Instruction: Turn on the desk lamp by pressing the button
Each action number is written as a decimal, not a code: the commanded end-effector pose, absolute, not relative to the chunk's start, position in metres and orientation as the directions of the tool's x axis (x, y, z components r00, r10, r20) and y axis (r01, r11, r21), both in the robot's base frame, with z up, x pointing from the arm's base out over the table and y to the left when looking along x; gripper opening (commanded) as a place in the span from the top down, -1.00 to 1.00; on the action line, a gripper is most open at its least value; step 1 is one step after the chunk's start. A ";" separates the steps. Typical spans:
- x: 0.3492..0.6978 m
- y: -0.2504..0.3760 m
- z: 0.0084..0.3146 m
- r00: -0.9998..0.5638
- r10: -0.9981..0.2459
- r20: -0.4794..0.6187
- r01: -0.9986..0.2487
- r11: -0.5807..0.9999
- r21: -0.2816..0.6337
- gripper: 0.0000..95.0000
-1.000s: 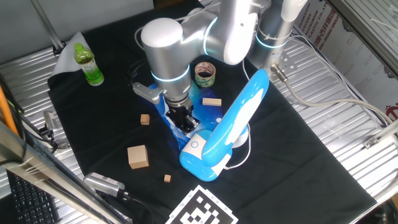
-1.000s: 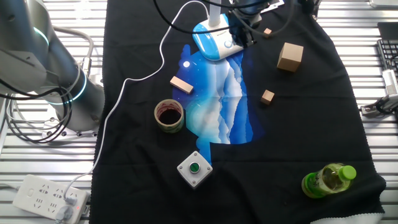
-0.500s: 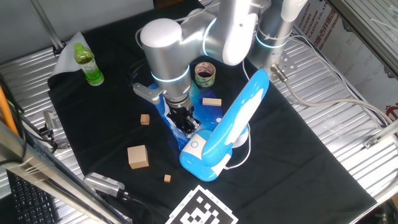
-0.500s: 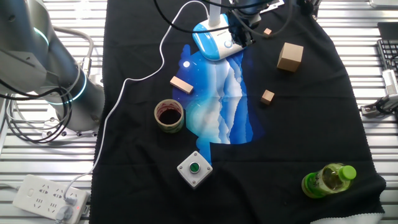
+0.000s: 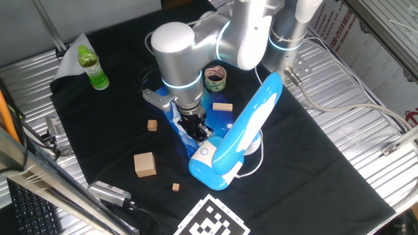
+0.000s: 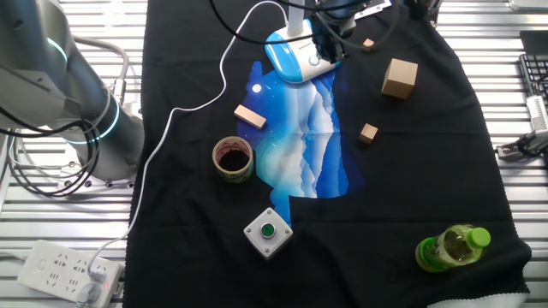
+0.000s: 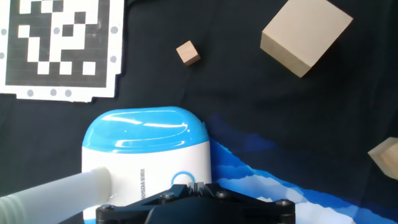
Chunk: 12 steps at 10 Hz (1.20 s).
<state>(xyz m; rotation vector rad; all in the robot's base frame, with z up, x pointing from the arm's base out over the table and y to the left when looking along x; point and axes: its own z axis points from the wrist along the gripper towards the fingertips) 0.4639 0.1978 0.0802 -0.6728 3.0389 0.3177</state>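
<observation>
The sky-blue and white desk lamp (image 5: 219, 171) stands on the black cloth with its long arm (image 5: 257, 111) raised; it also shows at the top of the other fixed view (image 6: 289, 56) and in the hand view (image 7: 144, 144). The button (image 5: 204, 153) is a white disc with a thin ring on the base. In the hand view the button (image 7: 178, 180) is partly covered by my fingertips. My gripper (image 7: 198, 186) is shut, tips together, right at the button's edge. It stands just behind the base (image 5: 198, 135). I cannot tell whether it touches the button.
On the cloth lie a large wooden block (image 5: 144, 164), a flat block (image 5: 222, 108) and small cubes (image 5: 152, 125). There are also a tape roll (image 5: 215, 78), a green bottle (image 5: 93, 67), a green push button box (image 6: 267, 232), a blue-white patterned sheet (image 6: 304, 145) and a marker sheet (image 5: 212, 222).
The arm and shut gripper have shifted slightly to the right, closer to the lamp's base and button. The lamp has not moved.
</observation>
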 end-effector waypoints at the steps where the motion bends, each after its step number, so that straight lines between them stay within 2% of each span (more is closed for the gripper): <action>1: 0.462 0.199 0.077 -0.909 -0.413 -0.059 -0.416 0.889 0.192 1.00; 12: 0.456 0.207 0.065 -0.912 -0.406 -0.063 -0.411 0.893 0.185 1.00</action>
